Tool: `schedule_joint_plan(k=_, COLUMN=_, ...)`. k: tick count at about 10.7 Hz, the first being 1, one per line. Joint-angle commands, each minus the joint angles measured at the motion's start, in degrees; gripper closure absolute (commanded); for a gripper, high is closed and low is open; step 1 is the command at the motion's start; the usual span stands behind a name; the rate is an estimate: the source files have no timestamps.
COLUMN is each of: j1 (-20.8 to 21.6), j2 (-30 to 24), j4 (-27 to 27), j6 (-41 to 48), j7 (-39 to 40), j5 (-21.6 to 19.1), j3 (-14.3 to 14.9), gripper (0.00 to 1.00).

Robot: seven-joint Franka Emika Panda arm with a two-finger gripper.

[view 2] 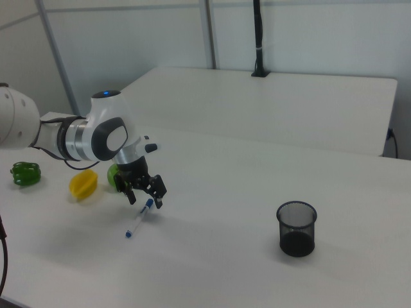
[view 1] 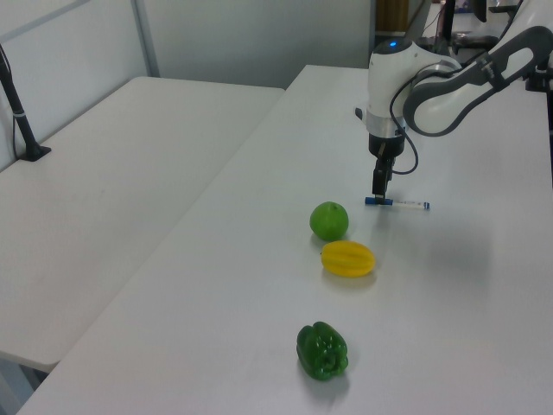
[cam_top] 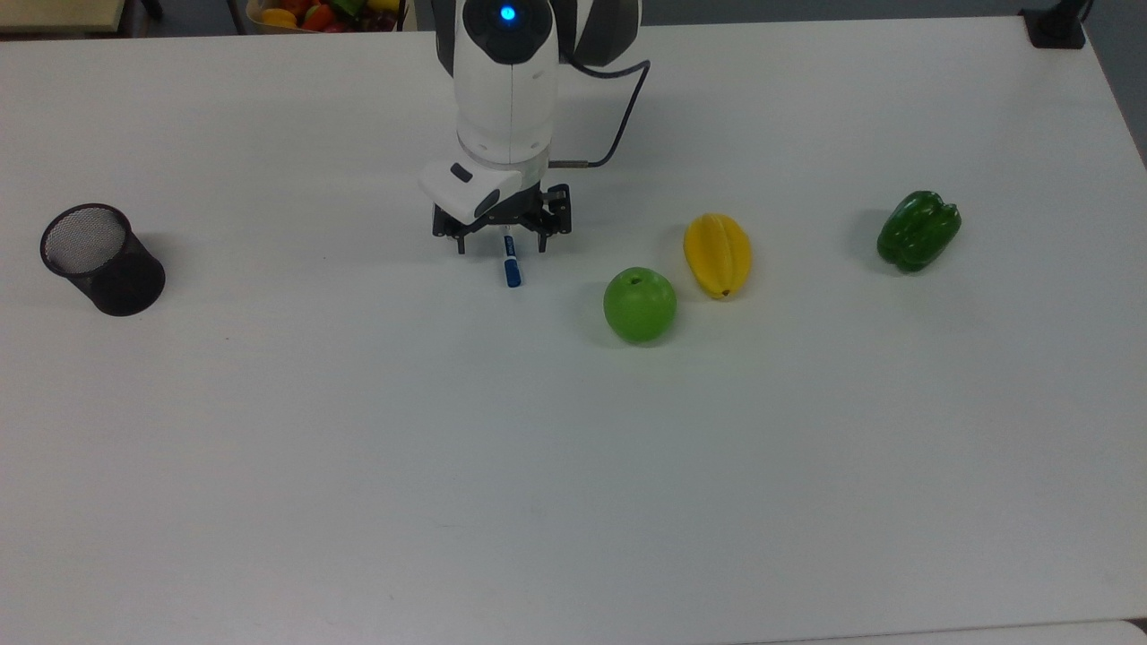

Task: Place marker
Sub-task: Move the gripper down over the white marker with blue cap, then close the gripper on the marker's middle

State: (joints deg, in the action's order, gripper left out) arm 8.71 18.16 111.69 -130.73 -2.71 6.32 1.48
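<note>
You're in a lab/office-type room: plain white tables, partition walls, Panda arm, cam pole clamped on the next table.
</note>
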Motion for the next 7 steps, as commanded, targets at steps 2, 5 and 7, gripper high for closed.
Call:
schedule_joint_plan(k=2, j1=0.9, j2=0.6, j4=1.5, j6=-1.7, j7=-1.3, j5=1.5, j3=0.6, gripper=0.36)
schedule_joint_plan(k=5, j1=1.0, j2=0.6, j4=2.2, j6=-1.7, j7=-1.4, j5=1.6, j3=0.6, gripper=0.87)
schedule_joint_plan(k=7, j1=1.0, j2=0.3, j4=2.4, j6=-1.6, j7=-1.8, j5=1.5, j3=0.6, gripper=1.00)
